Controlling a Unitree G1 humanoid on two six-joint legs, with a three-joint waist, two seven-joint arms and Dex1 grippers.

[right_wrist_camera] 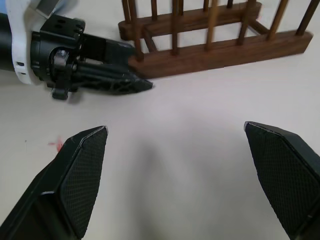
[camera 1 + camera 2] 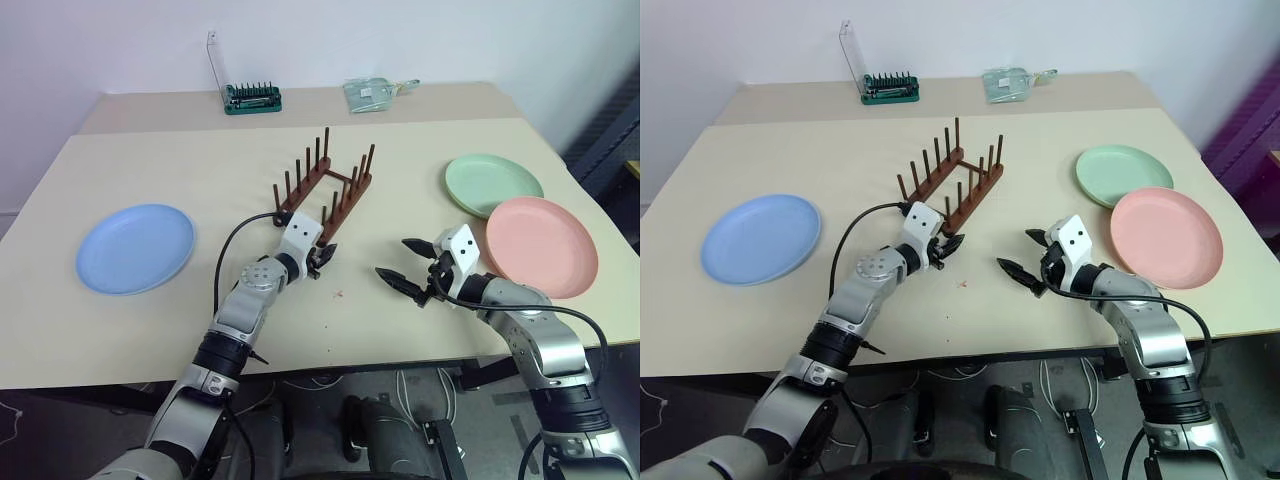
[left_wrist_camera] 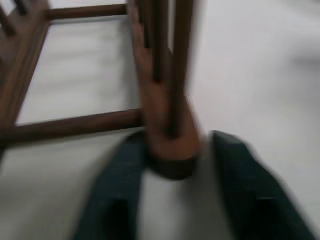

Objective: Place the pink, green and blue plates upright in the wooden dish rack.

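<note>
- Straddling the near end of the wooden dish rack [image 2: 325, 187] at table centre: left gripper [image 2: 322, 256], fingers [image 3: 117, 200] either side of one rail end, grip not confirmable.
- Hovering right of it, right gripper [image 2: 408, 266] wide open, empty.
- Lying flat: blue plate [image 2: 135, 247] far left; green plate [image 2: 493, 184] and pink plate [image 2: 541, 245] at right, pink overlapping green's near edge.

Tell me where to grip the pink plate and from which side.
Grip the pink plate by its raised rim at the near edge, coming in low from the robot's side with the right gripper. It lies flat, and its far edge overlaps the green plate.
</note>
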